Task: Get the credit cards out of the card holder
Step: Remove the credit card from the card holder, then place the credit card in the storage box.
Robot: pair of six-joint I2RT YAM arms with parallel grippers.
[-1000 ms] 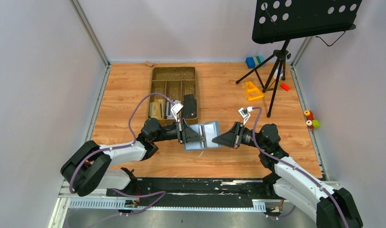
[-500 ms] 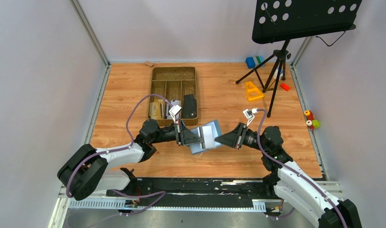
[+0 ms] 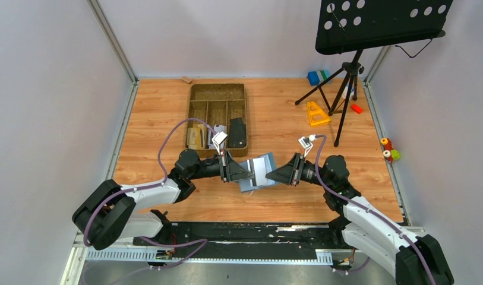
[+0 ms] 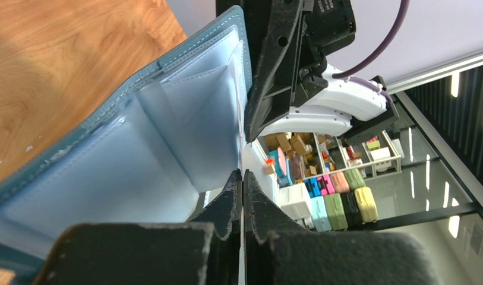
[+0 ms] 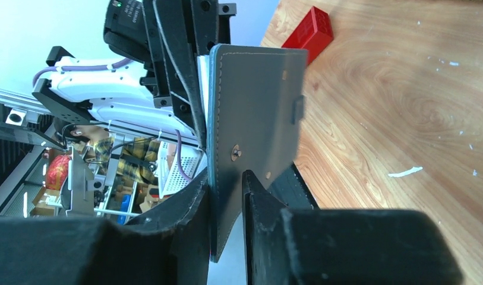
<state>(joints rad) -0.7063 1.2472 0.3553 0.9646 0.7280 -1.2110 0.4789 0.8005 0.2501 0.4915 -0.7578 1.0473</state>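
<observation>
The slate-blue card holder hangs half-folded in a V between my two grippers, above the middle of the floor. In the left wrist view its pale blue inside with pockets faces me. My left gripper is shut on a thin white sheet inside it. In the right wrist view the dark outer cover stands on edge between the jaws of my right gripper, which are slightly open with a gap on one side. A thin white edge, perhaps one of the credit cards, shows behind the cover. No card shows clearly.
A brown divided tray stands behind the left arm, with tan and grey flat pieces and a dark object in its near compartments. A music stand tripod, a yellow triangle and a blue-green block stand back right. A red block lies nearby.
The card holder turned a little between the grippers. The right gripper's jaws have parted a little from the cover.
</observation>
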